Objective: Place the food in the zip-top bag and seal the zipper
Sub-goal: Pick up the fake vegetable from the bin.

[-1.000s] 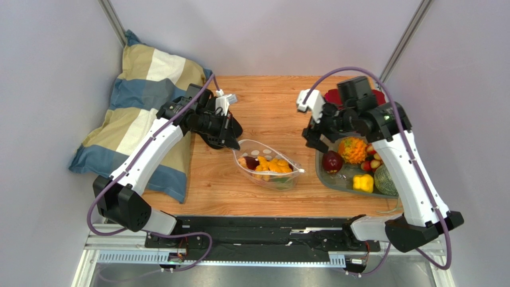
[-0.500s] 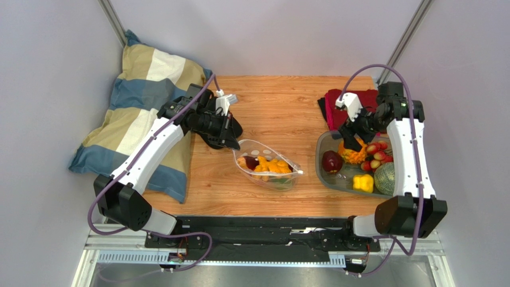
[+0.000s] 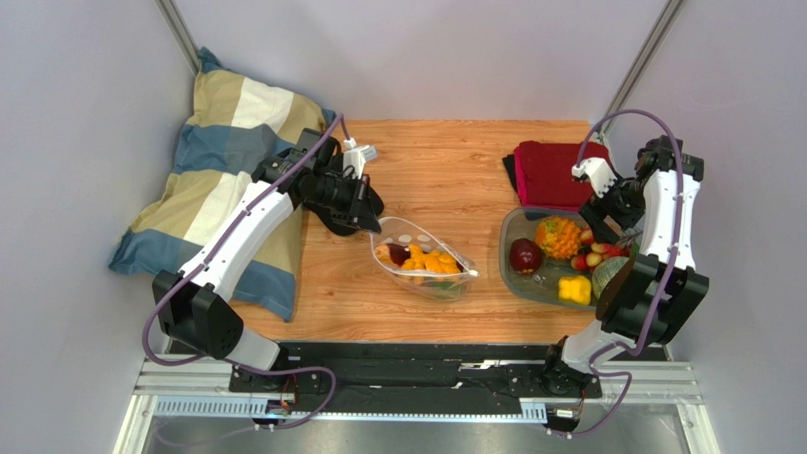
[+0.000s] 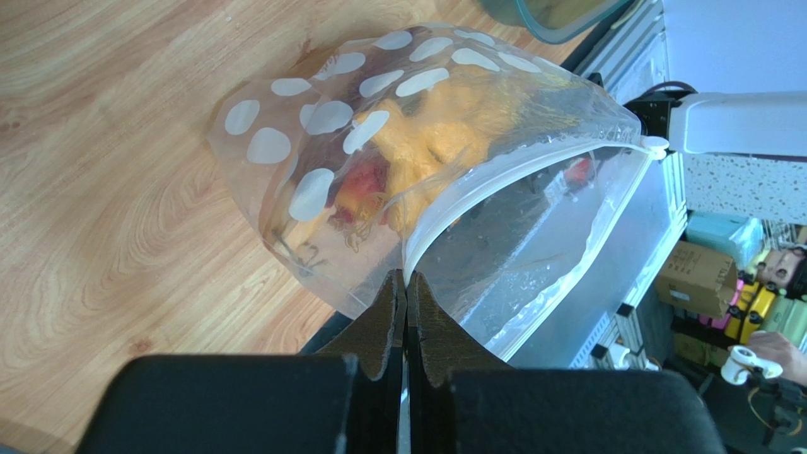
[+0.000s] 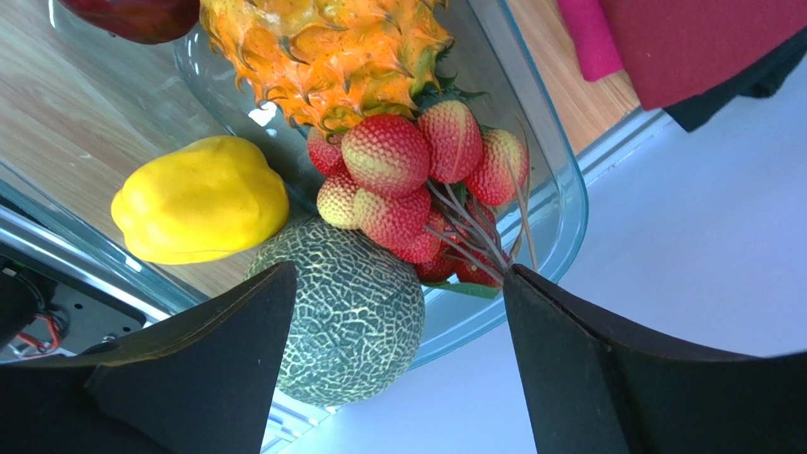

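Observation:
The clear dotted zip-top bag [image 3: 423, 260] lies mid-table, mouth open, with orange and red food inside [image 4: 431, 142]. My left gripper [image 3: 367, 219] is shut on the bag's whitish zipper [image 4: 493, 180] at its far-left corner; its fingertips [image 4: 406, 284] pinch the strip. A grey tray [image 3: 509, 265] at the right holds a red apple [image 3: 526, 255], an orange pineapple [image 3: 558, 236], strawberries [image 5: 398, 180], a yellow pepper [image 5: 201, 199] and a netted melon [image 5: 350, 322]. My right gripper [image 3: 618, 213] is open and empty above the tray's far right side, with the melon and strawberries between its jaws in the wrist view.
A striped pillow [image 3: 223, 180] lies at the left, under the left arm. A folded red cloth [image 3: 554, 170] lies behind the tray. Bare wooden tabletop [image 3: 445, 170] shows between the arms. The table's near edge has a black rail [image 3: 417, 364].
My right arm has swung from above the tray's left edge to the far right, over the tray's right side, empty. The left gripper and bag have not moved.

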Available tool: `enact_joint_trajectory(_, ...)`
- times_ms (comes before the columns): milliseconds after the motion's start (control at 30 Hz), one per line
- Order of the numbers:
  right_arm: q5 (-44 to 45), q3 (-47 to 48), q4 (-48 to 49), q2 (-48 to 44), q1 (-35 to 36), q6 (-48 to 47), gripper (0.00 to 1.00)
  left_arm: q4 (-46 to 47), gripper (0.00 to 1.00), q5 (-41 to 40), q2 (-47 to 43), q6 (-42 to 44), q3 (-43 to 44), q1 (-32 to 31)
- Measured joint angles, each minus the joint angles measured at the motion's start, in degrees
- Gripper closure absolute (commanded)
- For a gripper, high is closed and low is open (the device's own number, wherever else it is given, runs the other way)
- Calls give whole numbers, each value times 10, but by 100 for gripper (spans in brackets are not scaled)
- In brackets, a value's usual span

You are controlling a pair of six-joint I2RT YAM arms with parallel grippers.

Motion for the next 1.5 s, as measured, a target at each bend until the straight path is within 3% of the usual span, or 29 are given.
enact_joint_trajectory(267, -18, -10, 8, -10, 31, -40, 15, -2, 100, 2, 2, 2, 0, 0)
enact_joint_trajectory(433, -19, -99, 3, -82, 88, -71, 16, -3, 100, 5, 8, 2, 0, 0)
enact_joint_trajectory(933, 79, -319, -1, -170, 141, -130, 18, -4, 100, 8, 13, 2, 0, 0)
enact_joint_trajectory(1367, 104, -330, 33, -134, 148, -111, 24, -3, 100, 9, 17, 2, 0, 0)
enact_joint_trajectory(1500, 103, -323, 31, -125, 148, -103, 32, -3, 100, 9, 17, 2, 0, 0)
